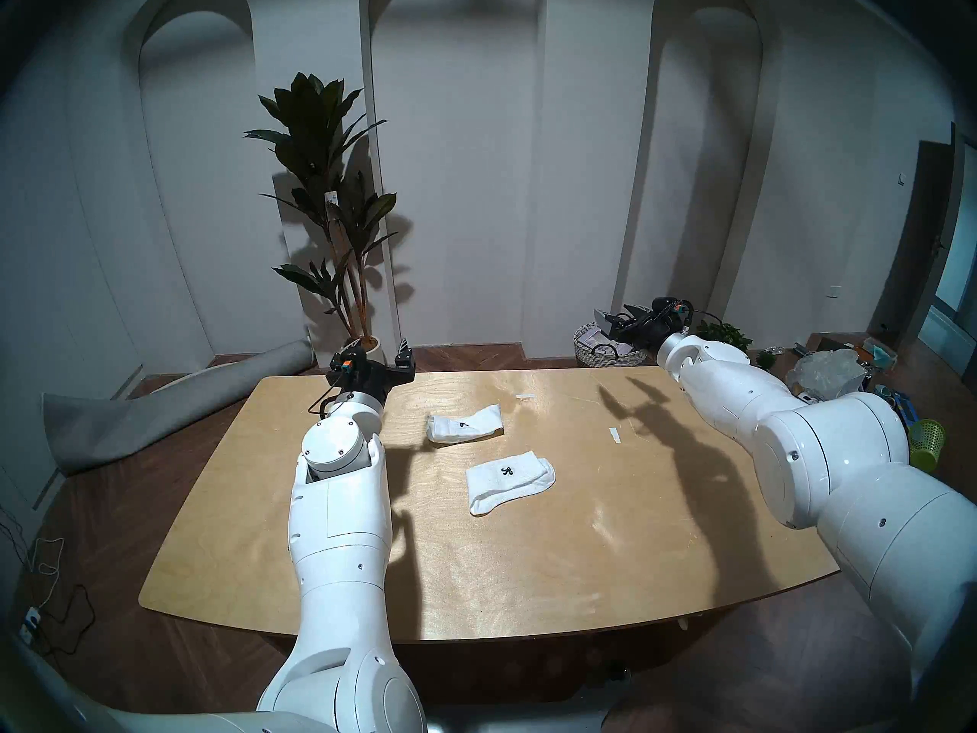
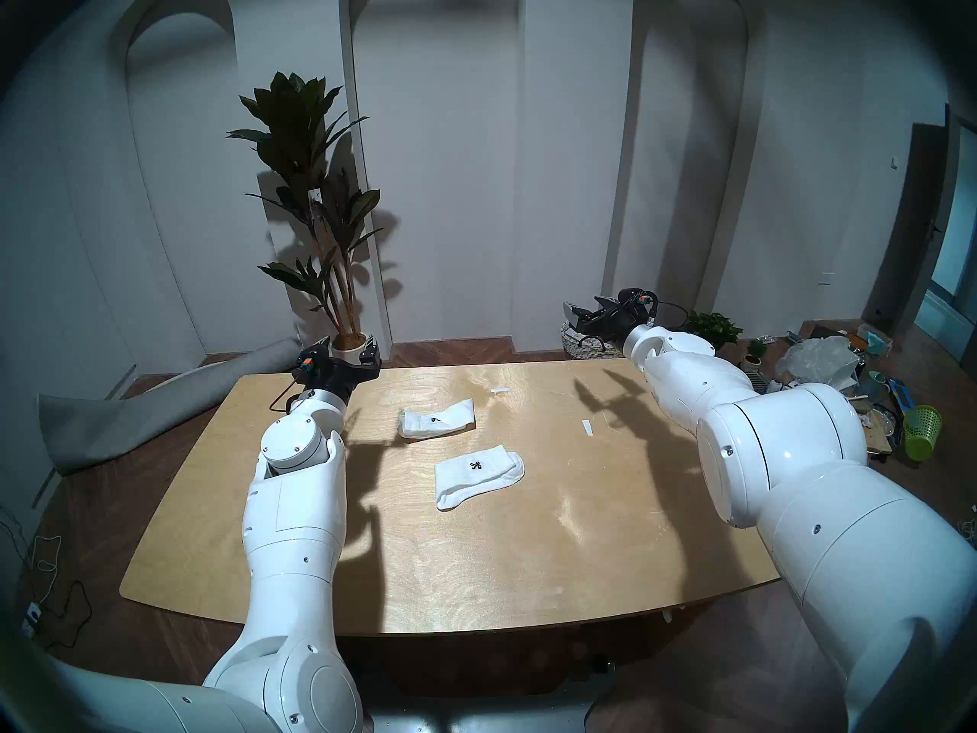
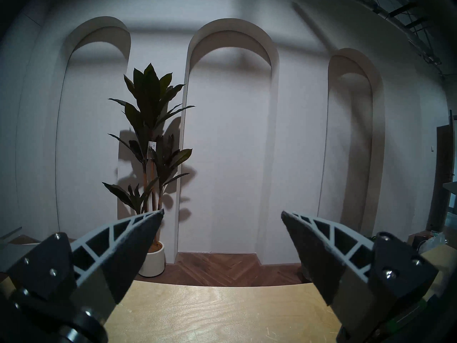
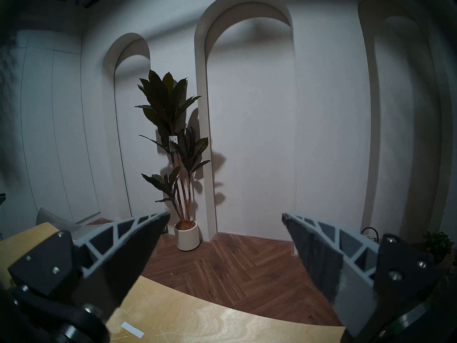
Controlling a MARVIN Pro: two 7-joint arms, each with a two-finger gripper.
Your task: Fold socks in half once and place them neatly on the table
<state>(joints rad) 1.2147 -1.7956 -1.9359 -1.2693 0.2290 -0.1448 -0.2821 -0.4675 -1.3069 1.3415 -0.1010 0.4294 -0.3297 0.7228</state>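
Two white ribbed crew socks lie folded on the light plywood table [image 1: 528, 573], a little below the middle of the head view and apart from each other. The upper sock [image 1: 464, 424] lies nearly crosswise, its small black logo facing up; the lower sock [image 1: 510, 480] sits just below and to the right of it, slanting down to the left, also with its black logo on top. Neither sock is touched by an arm. The left gripper [image 1: 376, 355] hangs over the table's far left corner, in the left middle of the frame, its fingers spread wide and holding nothing; the left wrist view shows both fingertips far apart with only bare tabletop and the wall between them. The right gripper [image 1: 618, 319] is raised past the table's far right edge, in front of a woven basket [image 1: 608, 348] on the floor, and it too is spread wide and empty in the right wrist view. Two small white paper strips rest on the wood: one [image 1: 524, 396] near the far edge, another [image 1: 614, 434] right of the upper sock. A tall potted plant [image 1: 330, 208] stands against the arched wall behind the table.
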